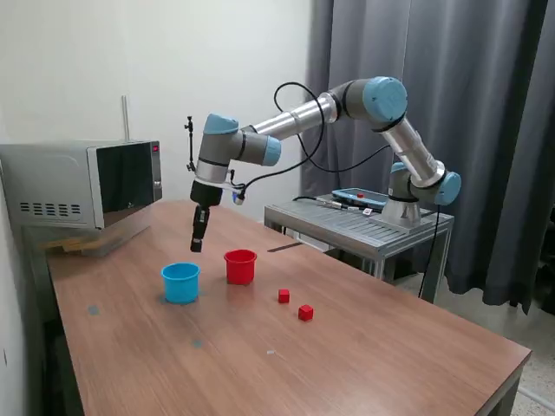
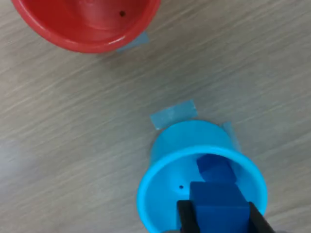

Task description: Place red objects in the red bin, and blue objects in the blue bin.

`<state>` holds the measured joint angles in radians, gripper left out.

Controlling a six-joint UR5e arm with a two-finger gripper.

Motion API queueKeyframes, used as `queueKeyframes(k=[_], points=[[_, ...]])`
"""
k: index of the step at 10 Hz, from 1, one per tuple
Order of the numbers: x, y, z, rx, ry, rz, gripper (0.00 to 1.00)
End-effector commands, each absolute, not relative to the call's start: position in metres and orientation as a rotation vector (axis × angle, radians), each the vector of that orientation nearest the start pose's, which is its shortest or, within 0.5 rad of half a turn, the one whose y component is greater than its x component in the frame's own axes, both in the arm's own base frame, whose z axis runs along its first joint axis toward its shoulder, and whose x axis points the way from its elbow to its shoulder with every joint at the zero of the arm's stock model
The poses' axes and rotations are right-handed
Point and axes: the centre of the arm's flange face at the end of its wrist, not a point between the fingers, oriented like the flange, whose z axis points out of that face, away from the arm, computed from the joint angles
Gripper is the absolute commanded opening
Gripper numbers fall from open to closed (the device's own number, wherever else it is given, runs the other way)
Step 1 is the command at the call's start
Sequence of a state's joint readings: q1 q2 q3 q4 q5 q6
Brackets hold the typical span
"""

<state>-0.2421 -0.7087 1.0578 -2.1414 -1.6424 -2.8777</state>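
1. Step in hand: delivery of the second small dark blue cube [image 2: 218, 206] to the round light blue plastic cup [image 1: 180, 282]. One dark blue cube [image 2: 216, 168] already lies inside that cup.
2. The two-finger gripper [image 2: 219, 213] hangs above the cup's mouth, jaws closed onto the held cube's opposite faces, parted only by its width.
3. Next move, in my judgement: release over the opening, well inside the rim.
4. Outstanding: two small red cubes [image 1: 284, 296] [image 1: 305, 313] rest on the wooden desk [image 1: 364, 347], towards its middle; the round red plastic cup [image 1: 240, 266] shows nothing inside.
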Motion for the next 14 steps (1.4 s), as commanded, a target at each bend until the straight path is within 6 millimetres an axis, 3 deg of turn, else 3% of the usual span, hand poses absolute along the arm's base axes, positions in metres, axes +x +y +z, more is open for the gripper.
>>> queueKeyframes(k=[1, 7, 8, 12, 14], points=[[-0.820, 0.072, 0.222, -1.643, 2.798, 0.308, 0.00], [-0.841, 0.076, 0.205, -1.696, 2.788, 0.309, 0.00], [-0.841, 0.076, 0.201, -1.694, 2.786, 0.303, 1.00], [-0.840, 0.075, 0.193, -1.690, 2.779, 0.290, 1.00], [-0.841, 0.076, 0.199, -1.694, 2.781, 0.303, 1.00]])
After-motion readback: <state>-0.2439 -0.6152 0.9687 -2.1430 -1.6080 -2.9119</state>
